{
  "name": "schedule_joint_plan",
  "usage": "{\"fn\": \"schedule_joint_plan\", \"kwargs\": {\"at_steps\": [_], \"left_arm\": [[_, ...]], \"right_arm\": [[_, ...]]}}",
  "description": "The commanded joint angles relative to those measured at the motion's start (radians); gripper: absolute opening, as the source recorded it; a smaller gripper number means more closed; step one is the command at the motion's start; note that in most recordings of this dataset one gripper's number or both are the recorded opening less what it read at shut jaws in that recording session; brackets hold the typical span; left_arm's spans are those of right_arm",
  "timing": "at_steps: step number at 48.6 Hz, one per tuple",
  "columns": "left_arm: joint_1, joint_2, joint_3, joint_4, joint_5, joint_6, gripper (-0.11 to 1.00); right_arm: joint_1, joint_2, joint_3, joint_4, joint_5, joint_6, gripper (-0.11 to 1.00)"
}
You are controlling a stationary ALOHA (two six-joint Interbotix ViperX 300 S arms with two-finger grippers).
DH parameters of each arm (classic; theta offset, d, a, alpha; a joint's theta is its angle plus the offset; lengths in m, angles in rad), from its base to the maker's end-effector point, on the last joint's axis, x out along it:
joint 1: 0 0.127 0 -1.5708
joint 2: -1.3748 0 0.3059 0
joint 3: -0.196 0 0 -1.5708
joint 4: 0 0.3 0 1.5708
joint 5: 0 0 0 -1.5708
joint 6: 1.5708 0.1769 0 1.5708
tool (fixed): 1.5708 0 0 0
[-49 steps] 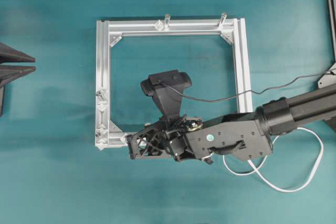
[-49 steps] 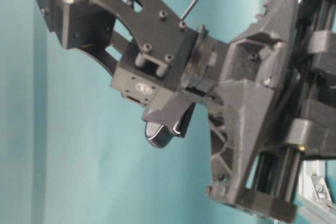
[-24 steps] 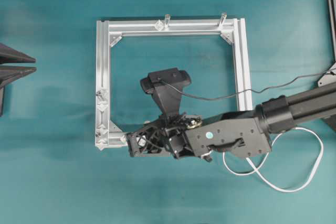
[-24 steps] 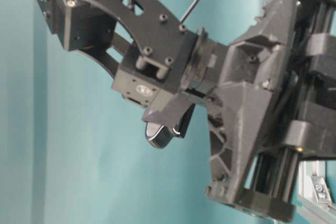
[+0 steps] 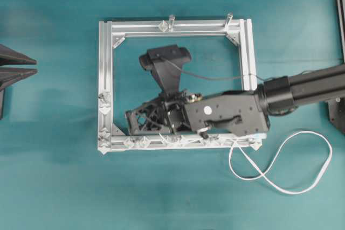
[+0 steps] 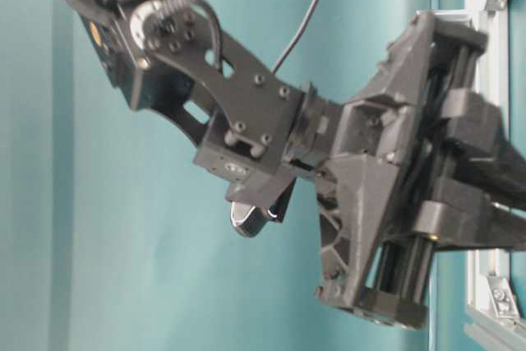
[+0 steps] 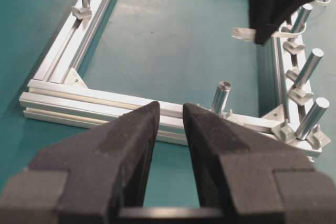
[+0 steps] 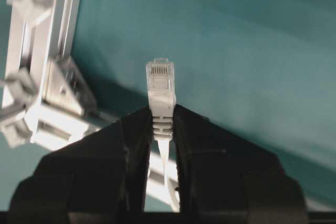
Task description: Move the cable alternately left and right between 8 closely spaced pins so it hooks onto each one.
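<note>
the right end effector (image 8: 160, 129) grasps the cable (image 8: 160, 90) at its plug, the frame (image 8: 47, 77) just left; the left end effector (image 7: 170, 124) is released.

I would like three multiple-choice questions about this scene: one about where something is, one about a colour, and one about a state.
1. Where does the cable's slack loop lie?
A. inside the frame
B. on the table outside the frame's lower right corner
C. over the two upright posts

2. What colour is the table surface?
A. teal
B. grey
C. brown

3. What is the right gripper doing?
A. open and empty
B. shut on a pin
C. shut on the cable's plug

Answers: 1 B, the overhead view shows the loop there. 2 A, every view shows teal. 3 C, the right wrist view shows the plug sticking out between its fingers.
</note>
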Motion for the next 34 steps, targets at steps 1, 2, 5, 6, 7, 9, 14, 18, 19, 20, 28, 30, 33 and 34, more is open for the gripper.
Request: {"fn": "schedule_joint_plan", "kwargs": {"at_steps": [1,2,5,6,7,9,14,18,19,20,28,30,33,34], "left_arm": [[0.002,0.011,-0.011,0.002,-0.009,-0.009,0.31],[0.002,0.011,-0.012,0.003,-0.009,-0.009,0.31],[0.003,0.011,-0.011,0.003,-0.009,-0.009,0.31],[0.002,0.011,-0.011,0.002,-0.009,-0.009,0.31],[0.002,0.011,-0.012,0.002,-0.009,-0.009,0.31],[0.002,0.011,-0.012,0.002,-0.009,-0.009,0.31],[0.002,0.011,-0.011,0.002,-0.009,-0.009,0.31],[0.002,0.011,-0.012,0.003,-0.009,-0.009,0.31],[0.002,0.011,-0.012,0.003,-0.009,-0.009,0.31],[0.002,0.011,-0.012,0.002,-0.009,-0.009,0.31],[0.002,0.011,-0.011,0.002,-0.009,-0.009,0.31],[0.002,0.011,-0.011,0.002,-0.009,-0.009,0.31],[0.002,0.011,-0.012,0.002,-0.009,-0.009,0.31],[0.002,0.011,-0.012,0.002,-0.009,-0.009,0.31]], "right_arm": [[-0.02,-0.028,-0.015,-0.005,-0.005,-0.02,0.15],[-0.023,-0.028,-0.015,-0.005,-0.005,-0.023,0.15],[-0.034,-0.028,-0.015,-0.005,-0.005,-0.031,0.15],[-0.037,-0.028,-0.015,-0.005,-0.005,-0.031,0.15],[-0.038,-0.028,-0.017,-0.005,-0.005,-0.032,0.15],[-0.041,-0.028,-0.018,-0.005,-0.008,-0.038,0.15],[-0.041,-0.026,-0.021,-0.005,-0.021,-0.06,0.15],[-0.041,-0.02,-0.029,-0.005,-0.023,-0.074,0.15],[-0.043,-0.018,-0.031,-0.005,-0.025,-0.077,0.15],[-0.044,-0.015,-0.034,-0.005,-0.025,-0.078,0.15],[-0.057,0.014,-0.077,-0.005,-0.031,-0.089,0.15],[-0.058,0.02,-0.091,-0.005,-0.035,-0.095,0.15],[-0.06,0.034,-0.11,-0.005,-0.038,-0.107,0.15],[-0.061,0.038,-0.118,-0.005,-0.038,-0.11,0.15]]}}
